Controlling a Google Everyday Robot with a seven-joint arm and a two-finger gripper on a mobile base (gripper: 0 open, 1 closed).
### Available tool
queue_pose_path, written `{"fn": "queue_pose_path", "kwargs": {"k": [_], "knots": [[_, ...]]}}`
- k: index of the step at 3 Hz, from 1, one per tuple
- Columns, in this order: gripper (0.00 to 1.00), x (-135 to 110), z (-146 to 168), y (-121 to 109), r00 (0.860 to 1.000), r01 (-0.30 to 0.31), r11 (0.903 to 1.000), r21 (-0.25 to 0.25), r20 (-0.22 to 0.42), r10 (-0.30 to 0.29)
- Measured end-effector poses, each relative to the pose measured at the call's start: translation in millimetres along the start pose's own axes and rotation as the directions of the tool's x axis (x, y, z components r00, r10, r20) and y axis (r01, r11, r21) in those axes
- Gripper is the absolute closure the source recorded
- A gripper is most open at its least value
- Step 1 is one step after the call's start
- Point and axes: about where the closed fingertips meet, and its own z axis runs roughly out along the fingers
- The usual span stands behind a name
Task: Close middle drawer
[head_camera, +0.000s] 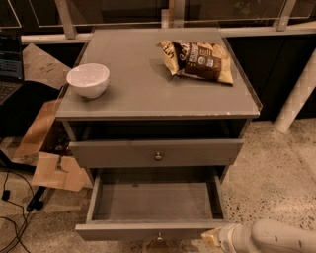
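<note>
The floor [281,188] around me is speckled stone chip, dimly and warmly lit. A grey cabinet [148,86] backs onto a pale horizontal rail [49,37] with dark panels [118,10] above it. On one side a white post [298,94] slants up from the floor. On the other lie flattened cardboard pieces [44,165] and black cables [6,193]. My gripper [213,240] sits low at the frame's bottom edge, just above the floor.

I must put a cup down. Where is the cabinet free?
The cabinet top is bare between the white bowl and the chip bag, and along its front edge. The open middle drawer is empty inside. The claw crowds its front right corner.
</note>
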Motion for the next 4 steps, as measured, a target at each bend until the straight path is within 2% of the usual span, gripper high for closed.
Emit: {"fn": "queue_pose_path", "kwargs": {"k": [1,2,3,4], "knots": [[1.00,-8.7,16.1,-15.3,0.999,-0.026,0.9995,0.020,0.021,0.025],[1.00,-19.1,25.6,-21.9,0.999,-0.011,0.9998,0.019,0.032,0.011],[1.00,-32.5,36.5,-27.8,0.998,0.055,0.9983,-0.021,0.026,-0.054],[1.00,-46.7,48.2,-28.2,0.992,0.129,0.9878,-0.087,0.016,-0.128]]}}
